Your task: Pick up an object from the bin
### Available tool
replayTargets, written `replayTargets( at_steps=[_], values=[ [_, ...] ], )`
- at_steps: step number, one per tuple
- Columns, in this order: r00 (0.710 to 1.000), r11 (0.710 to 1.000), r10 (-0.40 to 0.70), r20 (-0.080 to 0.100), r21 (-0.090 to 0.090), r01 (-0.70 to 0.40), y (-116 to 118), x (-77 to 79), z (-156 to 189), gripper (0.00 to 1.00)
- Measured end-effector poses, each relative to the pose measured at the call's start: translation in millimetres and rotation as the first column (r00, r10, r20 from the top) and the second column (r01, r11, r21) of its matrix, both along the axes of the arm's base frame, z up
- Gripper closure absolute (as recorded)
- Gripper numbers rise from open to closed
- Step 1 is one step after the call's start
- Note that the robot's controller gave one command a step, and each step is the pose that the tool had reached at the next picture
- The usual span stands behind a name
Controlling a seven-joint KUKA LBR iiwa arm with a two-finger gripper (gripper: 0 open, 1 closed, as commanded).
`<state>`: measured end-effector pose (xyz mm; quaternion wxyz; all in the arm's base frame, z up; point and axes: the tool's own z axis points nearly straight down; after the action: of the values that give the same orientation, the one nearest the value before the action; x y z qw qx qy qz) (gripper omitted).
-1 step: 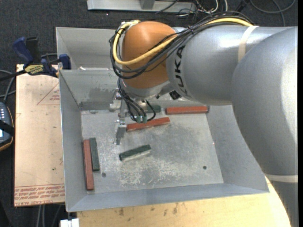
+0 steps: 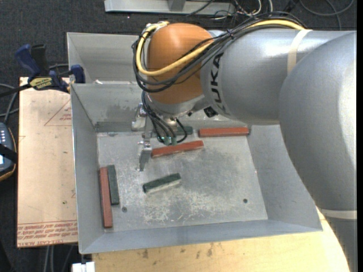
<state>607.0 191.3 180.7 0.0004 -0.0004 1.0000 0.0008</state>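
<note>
My gripper (image 2: 146, 152) hangs at the left end of a red bar (image 2: 180, 147); I cannot tell whether it is released or clenched. That bar lies mid-bin, its long axis running left to right. Open floor surrounds a grey-green bar (image 2: 161, 183) nearby. A second red bar (image 2: 223, 131) lies further right. A long red strip (image 2: 105, 197) and a dark green strip (image 2: 114, 184) hug the left wall of the bin (image 2: 170, 231).

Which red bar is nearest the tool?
The middle bar, whose left end lies beside the tool. The right bar lies farther off toward the arm, and the left bar lies along the left wall.
</note>
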Motion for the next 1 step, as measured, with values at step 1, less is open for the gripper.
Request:
replayTargets(
  at_steps=[1],
  values=[
    [0.998, 0.998, 0.062, 0.006, 0.001, -0.062, -28.6, -6.9, -52.1, 0.00]
  ],
)
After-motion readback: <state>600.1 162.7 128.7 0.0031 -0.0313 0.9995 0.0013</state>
